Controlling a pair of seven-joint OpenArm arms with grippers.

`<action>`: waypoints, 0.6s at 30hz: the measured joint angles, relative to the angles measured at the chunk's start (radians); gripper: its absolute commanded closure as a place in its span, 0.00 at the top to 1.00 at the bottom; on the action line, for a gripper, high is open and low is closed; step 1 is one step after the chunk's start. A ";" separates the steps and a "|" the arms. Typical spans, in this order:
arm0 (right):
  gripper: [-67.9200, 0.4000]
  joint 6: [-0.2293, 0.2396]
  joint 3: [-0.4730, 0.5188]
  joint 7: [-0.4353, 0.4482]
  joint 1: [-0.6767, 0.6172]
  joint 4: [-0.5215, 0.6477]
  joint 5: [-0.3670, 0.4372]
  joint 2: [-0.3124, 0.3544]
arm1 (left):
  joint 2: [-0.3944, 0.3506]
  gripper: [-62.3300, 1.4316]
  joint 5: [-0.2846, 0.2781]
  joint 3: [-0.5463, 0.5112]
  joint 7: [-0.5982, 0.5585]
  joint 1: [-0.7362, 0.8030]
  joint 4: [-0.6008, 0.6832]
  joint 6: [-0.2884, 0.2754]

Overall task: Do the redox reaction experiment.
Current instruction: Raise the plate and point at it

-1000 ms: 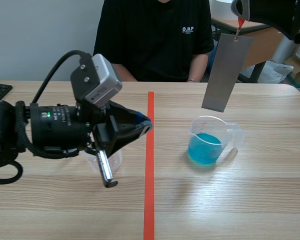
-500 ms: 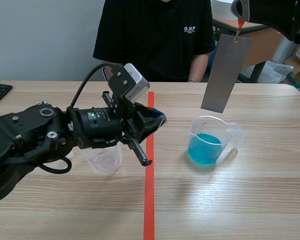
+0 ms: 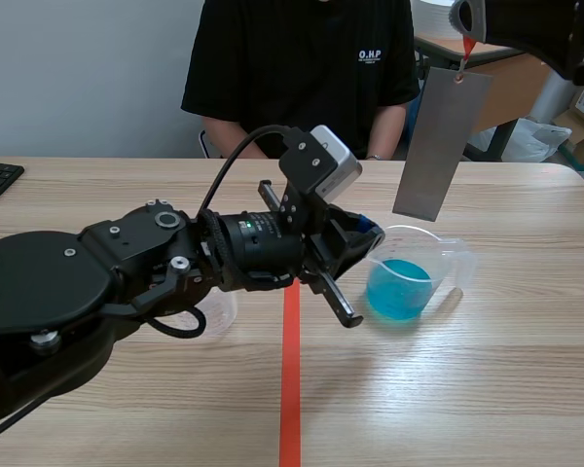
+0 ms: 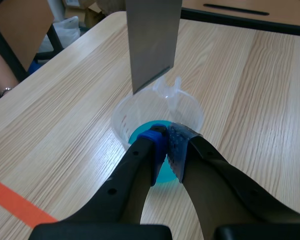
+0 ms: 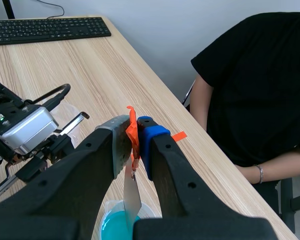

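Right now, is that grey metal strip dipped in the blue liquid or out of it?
Out. The metal strip hangs from the right gripper with its lower edge above the rim of the cup.

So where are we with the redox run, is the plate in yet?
Done: the blue solution is in the beaker. In hand: the right claw is shut on the orange tag, the metal plate hanging above the beaker; the left claw is shut beside its rim. Left: lowering the plate into the solution.
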 measured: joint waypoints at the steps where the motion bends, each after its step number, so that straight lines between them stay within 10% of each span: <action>1: 0.03 0.000 0.000 0.000 0.000 0.000 0.000 0.000 | 0.008 0.08 0.000 0.000 0.000 0.000 0.000 0.018; 18: 0.03 0.000 0.000 -0.014 0.000 0.000 0.000 0.000 | 0.027 0.08 0.016 0.000 0.000 -0.027 -0.005 0.086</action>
